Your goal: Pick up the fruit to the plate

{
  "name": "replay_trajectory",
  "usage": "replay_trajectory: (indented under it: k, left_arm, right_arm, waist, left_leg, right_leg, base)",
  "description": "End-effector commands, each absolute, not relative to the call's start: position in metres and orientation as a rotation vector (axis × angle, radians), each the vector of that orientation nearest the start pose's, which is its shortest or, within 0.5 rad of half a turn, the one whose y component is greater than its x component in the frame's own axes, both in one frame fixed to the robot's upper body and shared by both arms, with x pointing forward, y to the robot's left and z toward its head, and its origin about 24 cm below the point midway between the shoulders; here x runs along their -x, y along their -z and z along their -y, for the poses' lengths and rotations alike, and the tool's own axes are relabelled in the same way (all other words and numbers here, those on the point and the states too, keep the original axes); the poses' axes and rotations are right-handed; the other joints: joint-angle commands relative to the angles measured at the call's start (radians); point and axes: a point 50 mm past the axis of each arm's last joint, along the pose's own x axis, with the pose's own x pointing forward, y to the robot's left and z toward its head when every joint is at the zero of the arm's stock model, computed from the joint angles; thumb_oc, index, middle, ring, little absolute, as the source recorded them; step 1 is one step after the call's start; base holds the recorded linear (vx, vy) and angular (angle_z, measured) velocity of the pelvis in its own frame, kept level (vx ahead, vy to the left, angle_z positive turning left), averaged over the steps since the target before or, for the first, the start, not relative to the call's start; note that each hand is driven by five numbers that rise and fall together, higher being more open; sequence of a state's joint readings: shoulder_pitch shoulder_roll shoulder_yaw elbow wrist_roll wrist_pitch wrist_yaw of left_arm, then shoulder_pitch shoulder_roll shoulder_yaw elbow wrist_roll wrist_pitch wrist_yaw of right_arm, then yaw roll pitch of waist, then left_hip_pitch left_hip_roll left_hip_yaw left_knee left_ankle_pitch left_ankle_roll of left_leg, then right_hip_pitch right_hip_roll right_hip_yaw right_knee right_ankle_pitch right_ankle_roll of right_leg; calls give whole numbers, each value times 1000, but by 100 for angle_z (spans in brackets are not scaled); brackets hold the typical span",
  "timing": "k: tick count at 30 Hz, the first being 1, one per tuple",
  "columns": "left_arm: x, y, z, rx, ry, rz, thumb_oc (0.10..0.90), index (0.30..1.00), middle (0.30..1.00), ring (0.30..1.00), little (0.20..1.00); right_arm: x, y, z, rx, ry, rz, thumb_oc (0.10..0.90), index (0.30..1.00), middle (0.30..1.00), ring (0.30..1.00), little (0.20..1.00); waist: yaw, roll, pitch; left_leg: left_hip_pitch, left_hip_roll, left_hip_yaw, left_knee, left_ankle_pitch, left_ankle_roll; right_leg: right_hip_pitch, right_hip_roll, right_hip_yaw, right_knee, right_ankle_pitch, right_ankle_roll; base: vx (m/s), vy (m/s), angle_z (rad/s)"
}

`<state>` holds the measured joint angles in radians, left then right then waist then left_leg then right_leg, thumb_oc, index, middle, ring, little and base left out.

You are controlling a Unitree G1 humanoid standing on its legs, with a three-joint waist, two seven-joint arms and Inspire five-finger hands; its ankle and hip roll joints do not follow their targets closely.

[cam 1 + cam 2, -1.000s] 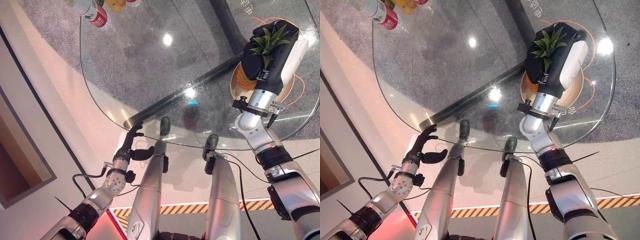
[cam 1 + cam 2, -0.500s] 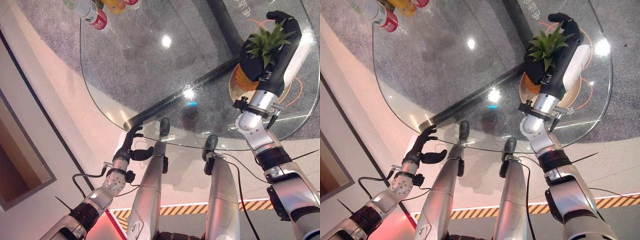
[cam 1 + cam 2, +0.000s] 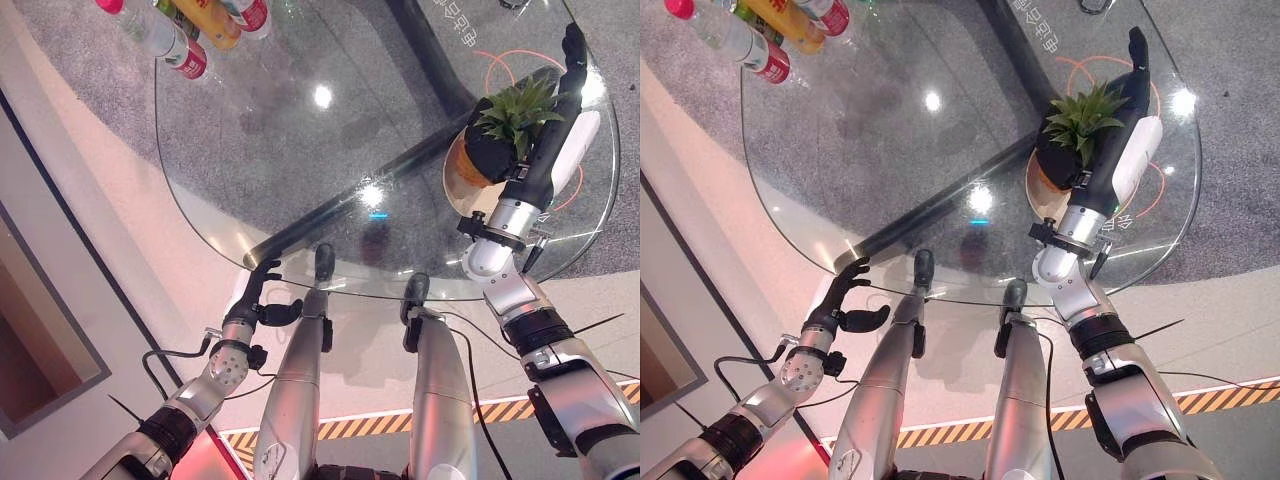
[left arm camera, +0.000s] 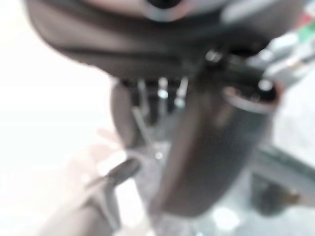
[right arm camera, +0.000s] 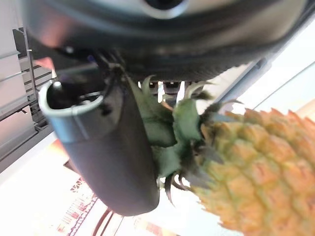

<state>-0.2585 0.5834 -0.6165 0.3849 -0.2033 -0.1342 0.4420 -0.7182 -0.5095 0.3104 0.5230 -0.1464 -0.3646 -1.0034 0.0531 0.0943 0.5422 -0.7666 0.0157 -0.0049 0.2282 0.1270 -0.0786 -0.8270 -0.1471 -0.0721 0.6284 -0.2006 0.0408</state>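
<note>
Pineapple (image 3: 490, 150) on plate (image 3: 455, 185) — right hand (image 3: 560, 110) beside, near table (image 3: 300, 150) edge

I note a pineapple (image 5: 246, 167) with golden-yellow, scale-patterned skin and a dark green leafy crown, on a tan plate (image 3: 462, 188). My right hand (image 3: 1118, 150) is black with a white cover; my left hand (image 3: 262, 298) is black. The glass table (image 3: 300, 130) is clear, over grey speckled carpet with orange line markings. The bottles (image 3: 190, 35) show yellow, red and pink.
</note>
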Motion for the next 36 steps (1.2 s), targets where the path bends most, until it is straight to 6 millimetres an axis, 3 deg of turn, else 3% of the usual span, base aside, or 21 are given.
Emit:
replay_trajectory:
  k: [1,18,36]
  left_arm:
    - [-275,-17,-175,-501,47,-12,800,900,900,900,900]
    - [-268,-10,-184,-485,36,-39,800,900,900,900,900]
    - [-259,-2,-194,-445,5,-60,800,900,900,900,900]
  right_arm:
    - [-330,-221,210,409,701,966,800,900,900,900,900]
    - [-315,-227,210,497,745,1016,800,900,900,900,900]
    - [-293,-239,178,562,507,1154,800,900,900,900,900]
  waist:
    - [-25,-1,-22]
    - [-34,-27,-22]
    - [-20,-60,-22]
  left_leg:
    - [26,-59,91,165,-138,74]
    - [81,-47,89,165,-142,74]
    - [137,-45,64,190,-159,81]
  right_leg:
    - [86,43,-105,-258,232,0]
    - [148,49,-107,-255,216,-5]
    - [216,45,-122,-224,185,-7]
  base:
    - [0,0,0]
    - [3,-4,-1]
    - [3,3,0]
